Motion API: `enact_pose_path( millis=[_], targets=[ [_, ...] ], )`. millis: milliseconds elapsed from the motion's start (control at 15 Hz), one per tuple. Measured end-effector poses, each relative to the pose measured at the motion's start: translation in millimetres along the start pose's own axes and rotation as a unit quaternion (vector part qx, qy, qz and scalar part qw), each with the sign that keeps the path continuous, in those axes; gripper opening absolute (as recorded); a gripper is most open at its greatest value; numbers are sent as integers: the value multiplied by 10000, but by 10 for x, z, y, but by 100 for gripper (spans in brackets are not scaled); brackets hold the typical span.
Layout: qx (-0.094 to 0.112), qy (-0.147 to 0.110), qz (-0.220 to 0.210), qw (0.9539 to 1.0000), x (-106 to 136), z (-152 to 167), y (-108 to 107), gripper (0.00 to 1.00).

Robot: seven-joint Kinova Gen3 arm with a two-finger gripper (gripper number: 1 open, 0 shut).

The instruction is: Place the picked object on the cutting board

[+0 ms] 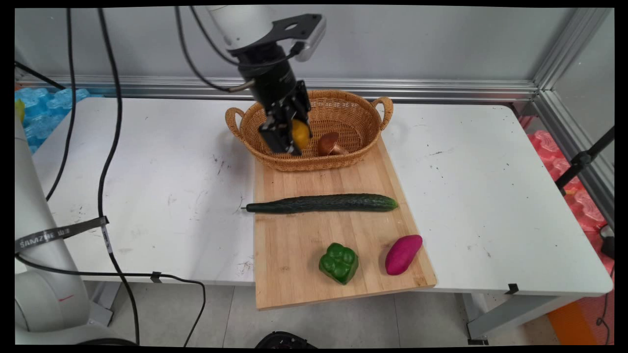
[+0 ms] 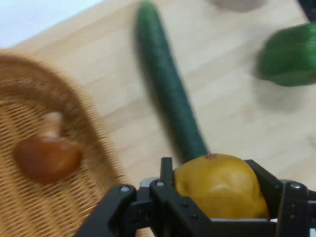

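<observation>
One mushroom (image 1: 329, 143) in the basket (image 1: 358, 110), gripper (image 1: 290, 139) above it pinching a yellow fruit (image 2: 221, 185), cucumber (image 1: 324, 202), pepper (image 1: 339, 263) and purple yam (image 1: 403, 254) on the board (image 1: 294, 235).

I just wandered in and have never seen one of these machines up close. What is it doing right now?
The arm's black gripper is shut on a yellow fruit and holds it in the air over the wicker basket at the far end of a wooden cutting board. A brown mushroom lies inside the basket. On the board lie a long cucumber, a green bell pepper and a purple sweet potato.
</observation>
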Motion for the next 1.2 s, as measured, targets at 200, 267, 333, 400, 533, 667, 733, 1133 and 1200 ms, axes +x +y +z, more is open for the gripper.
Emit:
enact_pose_path(
  millis=[200, 267, 333, 400, 533, 667, 733, 1133, 1200],
  targets=[
    [-250, 76, 327, 9991, -30, 28, 221, 0],
    [-309, 92, 417, 9986, -43, 52, 278, 0],
    [-367, 110, 510, 9980, -60, 91, 341, 0],
    [-405, 117, 577, 9974, -74, 129, 387, 0],
    [-464, 124, 699, 9964, -105, 253, 481, 0],
    [-497, 115, 775, 9957, -135, 381, 549, 0],
    [-507, 110, 801, 9954, -148, 440, 575, 0],
    [-531, 68, 888, 9946, -212, 905, 700, 0],
    [-533, 62, 888, 9946, -219, 955, 711, 0]
  ],
)
